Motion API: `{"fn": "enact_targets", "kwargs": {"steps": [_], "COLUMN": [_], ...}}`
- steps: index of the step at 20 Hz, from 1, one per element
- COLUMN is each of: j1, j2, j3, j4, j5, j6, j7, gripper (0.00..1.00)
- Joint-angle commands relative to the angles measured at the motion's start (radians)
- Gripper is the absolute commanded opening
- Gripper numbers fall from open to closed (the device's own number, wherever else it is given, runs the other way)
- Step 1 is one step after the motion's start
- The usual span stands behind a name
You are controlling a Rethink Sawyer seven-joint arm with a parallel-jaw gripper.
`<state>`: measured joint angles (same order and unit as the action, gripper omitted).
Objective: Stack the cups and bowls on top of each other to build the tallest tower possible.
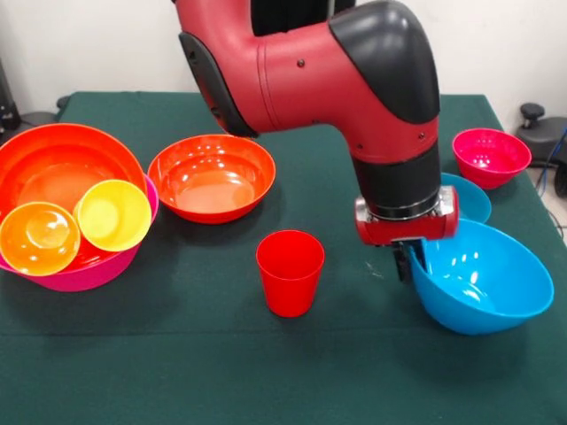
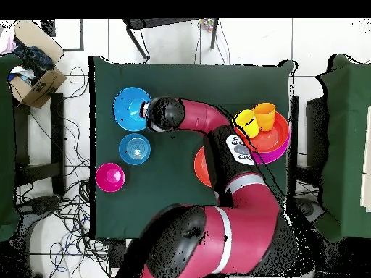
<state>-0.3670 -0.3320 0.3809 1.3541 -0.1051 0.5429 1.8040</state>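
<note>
My gripper (image 1: 406,259) reaches down at the left rim of the large blue bowl (image 1: 485,282) and is shut on it; the bowl hangs tilted, its opening turned up and right. In the overhead view the gripper (image 2: 147,110) is at the bowl's (image 2: 129,106) edge. A red cup (image 1: 290,273) stands upright left of the gripper. An orange-red bowl (image 1: 211,177) sits behind it. At the far left a pink bowl (image 1: 89,270) holds another orange-red bowl (image 1: 53,164), with an orange cup (image 1: 38,237) and a yellow cup (image 1: 112,214) lying in it.
A small blue bowl (image 1: 474,202) sits behind the large one, with a lighter round shape inside it in the overhead view (image 2: 135,148). A small magenta bowl (image 1: 490,157) stands at the back right. The arm (image 2: 210,123) hides the red cup from overhead.
</note>
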Motion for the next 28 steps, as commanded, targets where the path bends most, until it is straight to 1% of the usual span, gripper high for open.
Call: {"fn": "enact_targets", "kwargs": {"steps": [1,3,4,7,11,15,17,20,23,25,27,28], "j1": [-0.055,-0.095,-0.119,-0.191,-0.285,-0.371,-0.41,-0.474,-0.538,-0.579,-0.625,-0.655], "j2": [-0.095,-0.138,-0.158,-0.218,-0.267,-0.29,-0.289,-0.267,-0.241,-0.23,-0.205,-0.186], "j3": [0.066,0.112,0.14,0.223,0.312,0.43,0.488,0.566,0.618,0.655,0.692,0.711], "j4": [0.079,0.118,0.136,0.206,0.275,0.288,0.278,0.267,0.268,0.265,0.259,0.263], "j5": [-0.073,-0.059,-0.047,-0.039,-0.05,-0.052,-0.076,-0.11,-0.135,-0.158,-0.19,-0.211], "j6": [0.014,0.009,0.027,0.058,0.108,0.154,0.185,0.235,0.282,0.308,0.315,0.32], "j7": [-0.103,-0.122,-0.14,-0.198,-0.258,-0.319,-0.387,-0.481,-0.537,-0.594,-0.669,-0.726], "gripper": [0.0,0.0,0.0,0.0,0.0,0.0,0.0,0.0,0.0,0.0,0.0,0.0]}}
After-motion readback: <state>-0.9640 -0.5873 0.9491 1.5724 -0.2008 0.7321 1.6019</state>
